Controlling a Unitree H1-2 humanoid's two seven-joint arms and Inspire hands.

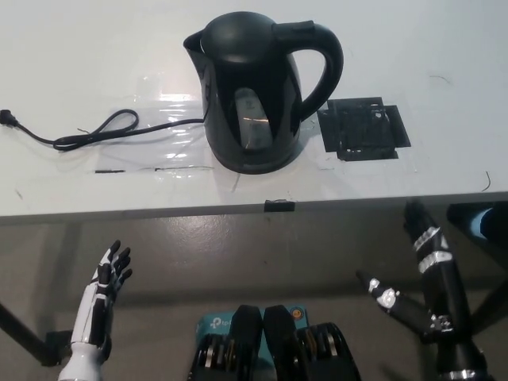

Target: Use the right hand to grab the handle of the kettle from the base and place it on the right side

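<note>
on the white table (pixel 71 71), the black kettle (pixel 258 87) stands upright on its base (pixel 254 163), handle (pixel 321 63) toward picture right, beside a black taped square (pixel 363 129). below the table edge, the right hand (pixel 425 274) hangs released, fingers spread, well apart from the kettle. at lower left the left hand (pixel 103 298) rests empty with fingers apart.

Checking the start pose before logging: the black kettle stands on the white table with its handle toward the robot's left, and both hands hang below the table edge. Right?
Not quite. The head view shows the kettle with its handle toward the robot's right, not left. The rest holds: it stands on the white table, and the left hand and right hand hang below the table edge.
</note>
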